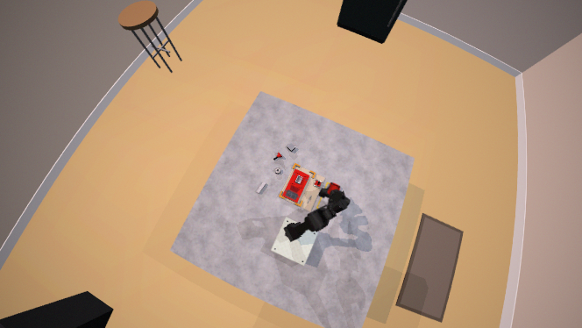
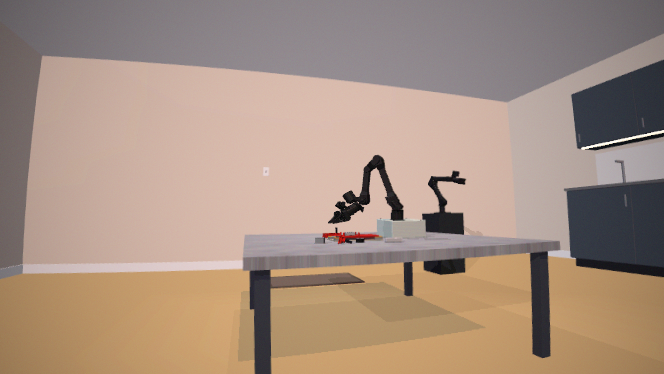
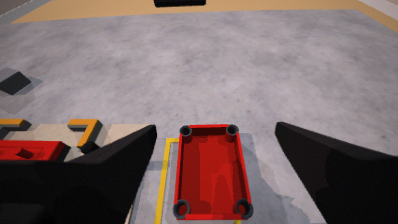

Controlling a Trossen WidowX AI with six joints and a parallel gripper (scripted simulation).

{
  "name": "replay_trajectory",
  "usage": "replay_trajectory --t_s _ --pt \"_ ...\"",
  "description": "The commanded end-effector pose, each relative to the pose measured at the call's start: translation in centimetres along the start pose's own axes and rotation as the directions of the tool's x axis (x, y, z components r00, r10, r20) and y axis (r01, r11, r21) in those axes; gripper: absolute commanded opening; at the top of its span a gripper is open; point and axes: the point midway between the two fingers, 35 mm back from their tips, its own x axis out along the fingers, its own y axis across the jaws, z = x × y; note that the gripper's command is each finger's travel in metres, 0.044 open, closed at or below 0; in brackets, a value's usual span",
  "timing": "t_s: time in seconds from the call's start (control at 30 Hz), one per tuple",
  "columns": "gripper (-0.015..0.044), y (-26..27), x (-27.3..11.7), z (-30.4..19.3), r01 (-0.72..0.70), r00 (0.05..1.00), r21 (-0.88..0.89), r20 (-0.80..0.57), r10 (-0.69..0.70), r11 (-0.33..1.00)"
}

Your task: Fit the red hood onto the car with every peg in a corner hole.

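Observation:
The red hood lies on the table beside the jig. In the wrist view its hollow side faces up, with a round boss in each corner. My gripper is open and empty, above the table and tilted. In the wrist view one finger shows on each side of the hood, apart from it. The red chassis sits in the jig with orange corner brackets. The engine block is on its deck. The pegs are too small to make out in the top and exterior views.
A yellow outline runs beside the hood. A small red part is between chassis and hood. Beyond the chassis lie a pale block, a round part, a red and black part and a grey part.

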Motion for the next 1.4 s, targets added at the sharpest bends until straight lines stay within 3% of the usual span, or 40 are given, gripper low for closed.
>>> replay_trajectory --t_s 0.0,1.37 --pt "0.0440 0.1 0.3 -0.7 -0.006 1.000 0.011 -0.007 0.006 1.000" --pt "0.0440 0.2 2.2 -3.9 -0.002 1.000 0.003 0.004 0.002 1.000"
